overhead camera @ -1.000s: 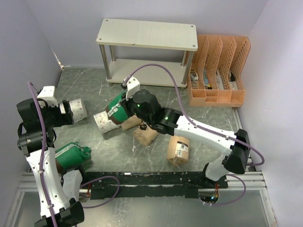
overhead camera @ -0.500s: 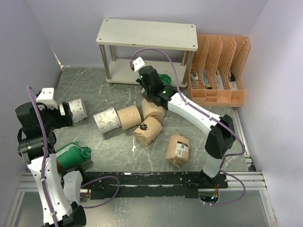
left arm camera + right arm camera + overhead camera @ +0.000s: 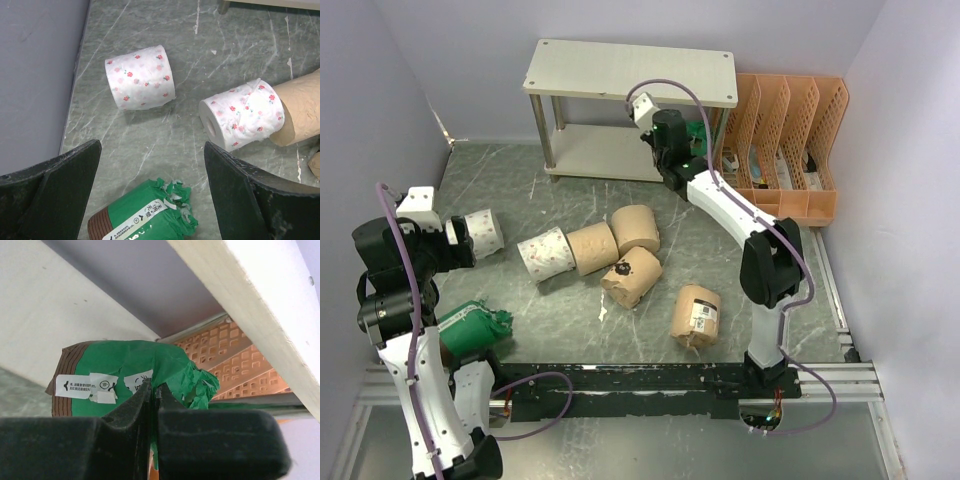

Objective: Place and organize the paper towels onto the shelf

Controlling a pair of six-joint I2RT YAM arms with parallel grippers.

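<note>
Green wrapping marks the roll I hold: in the top view the right gripper [image 3: 686, 140] is extended to the right end of the shelf [image 3: 630, 72], under its upper board, with the held green roll [image 3: 698, 131] between the two tiers and just beside the orange file organizer [image 3: 780, 150]. I cannot tell from this view whether the roll touches the lower board. The left gripper [image 3: 455, 240] hovers near the left wall, beside a white patterned roll [image 3: 480, 232]. On the table [image 3: 500, 180] lie a second patterned roll [image 3: 544, 254], two bare tan rolls [image 3: 592, 247] [image 3: 635, 229], a tan wrapped roll [image 3: 632, 277], a barcode-labelled roll [image 3: 696, 315] and a second green roll [image 3: 470, 328]. In the left wrist view the left gripper [image 3: 150, 150] has its jaws spread wide and holds nothing; below it I see the white patterned roll [image 3: 141, 77] lying apart, the second patterned roll [image 3: 242, 119] touching a bare tan roll [image 3: 302, 107], and the second green roll [image 3: 142, 217] nearest the camera. In the right wrist view the right gripper [image 3: 154, 395] has its jaws pressed together on the crumpled wrapper end of the held green roll [image 3: 125, 365]. The shelf boards [image 3: 250, 295] frame the roll, and the orange file organizer [image 3: 235, 360] shows behind it.
</note>
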